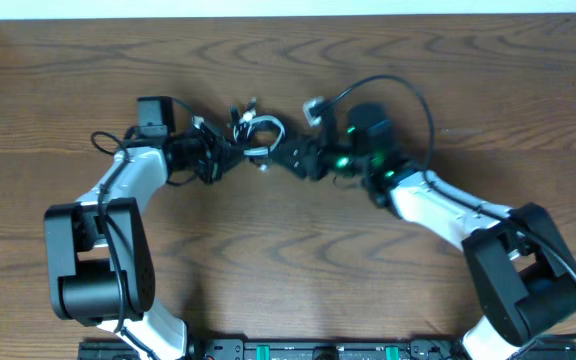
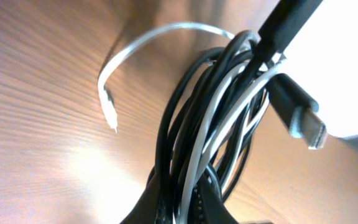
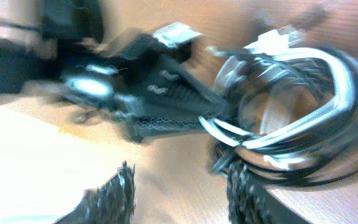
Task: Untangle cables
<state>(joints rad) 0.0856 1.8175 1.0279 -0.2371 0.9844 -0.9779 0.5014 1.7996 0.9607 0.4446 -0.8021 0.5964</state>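
Light, limp and springy, the black cable (image 2: 178,127) and white cable (image 2: 148,38) hang coiled together above mid-worktop (image 1: 288,285), nearer its far edge. I'd take the loose white end, not the coil. The left gripper (image 1: 216,156) reaches in low, clenched on both. The right gripper (image 3: 180,180) faces it, fingers apart, just beside the loops.

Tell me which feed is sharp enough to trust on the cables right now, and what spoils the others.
Left wrist: the cable bundle is crisp, but blown-out glare fills the upper right. Right wrist: motion blur smears everything, and the lower left is overexposed. Overhead: evenly lit and in focus, though the bundle shows small there.
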